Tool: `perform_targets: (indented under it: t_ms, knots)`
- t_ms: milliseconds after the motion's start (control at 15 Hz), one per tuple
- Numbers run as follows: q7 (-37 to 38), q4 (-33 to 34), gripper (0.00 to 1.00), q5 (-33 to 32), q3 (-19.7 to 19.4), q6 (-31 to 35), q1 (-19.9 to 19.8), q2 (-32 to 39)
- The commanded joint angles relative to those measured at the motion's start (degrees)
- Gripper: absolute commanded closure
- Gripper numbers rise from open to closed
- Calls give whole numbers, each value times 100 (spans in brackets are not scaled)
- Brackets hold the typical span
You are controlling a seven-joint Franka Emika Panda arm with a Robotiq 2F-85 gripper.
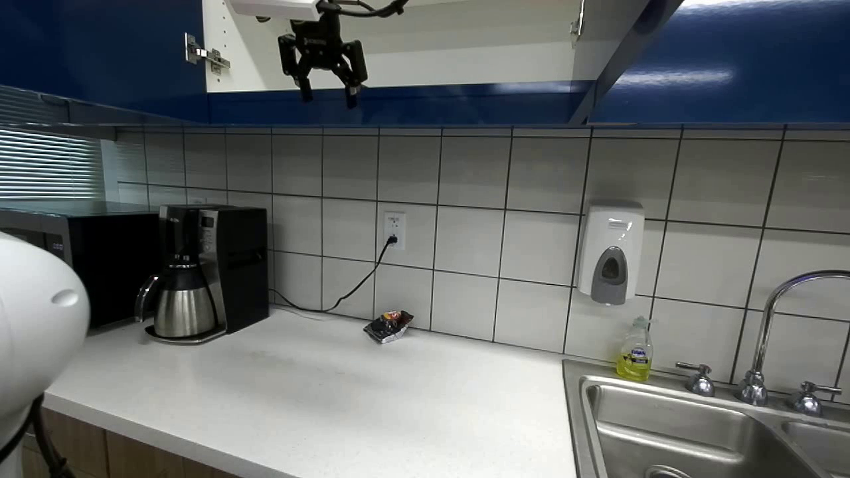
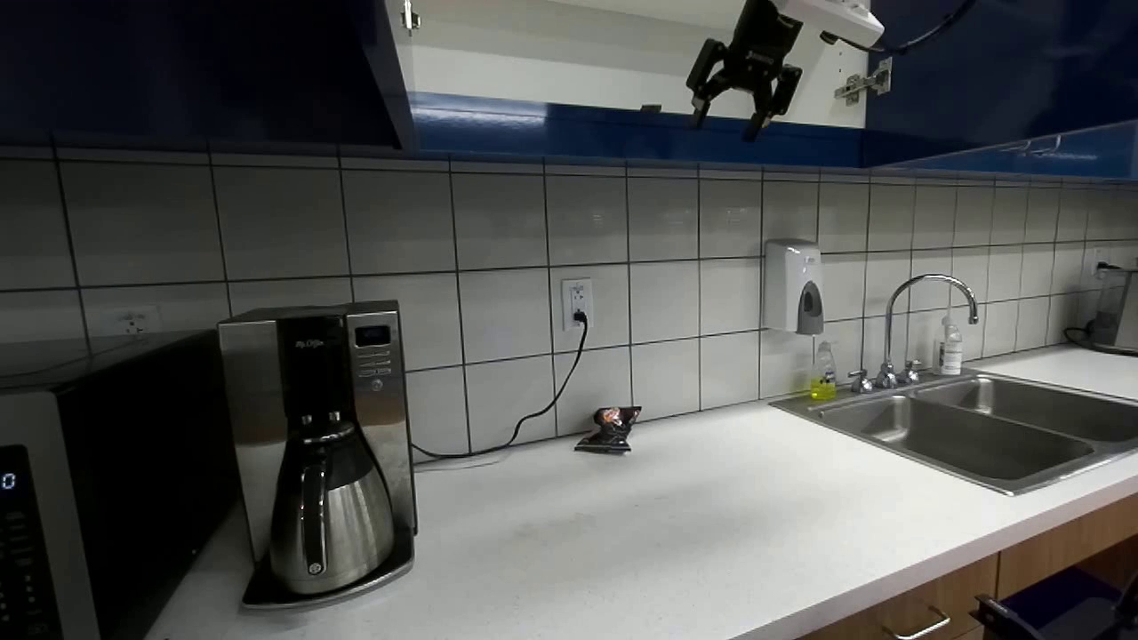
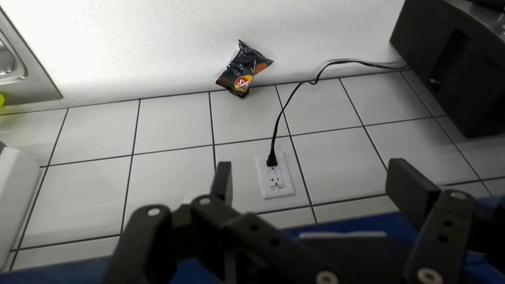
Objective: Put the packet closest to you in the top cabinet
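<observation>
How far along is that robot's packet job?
Done: the top cabinet stands open; there is a small dark thing at its ledge, too small to tell whether it is the packet. In progress: nothing; the open hand hangs empty outside. Left: perhaps moving the packet into the cabinet.

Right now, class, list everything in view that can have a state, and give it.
Black two-fingered end effector: open, holding nothing.
Glossy dark-blue wall cabinet: open.
Shiny black packet: crumpled, not held.
Silver steel coffee pot: seated in the black-and-steel coffee machine.
Black power cord: plugged in.
Clear plastic soap bottle: upright, partly filled.
Arched chrome faucet: no visible flow.
Black boxy microwave: display lit.
</observation>
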Motion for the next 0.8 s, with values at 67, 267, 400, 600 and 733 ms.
perform_targets:
  t_ms: [67, 267, 400, 600, 733]
  knots:
    - [-397, -733, 0, 73, 42, 140, -54, -298]
    - [-694, -1272, 0, 91, -5, 311, -1, -409]
    - [-815, -1590, 0, 101, -17, 419, 13, -433]
    - [-939, -2112, 0, 108, -27, 671, 27, -534]
    - [-1025, -2419, 0, 136, -53, 884, 63, -585]
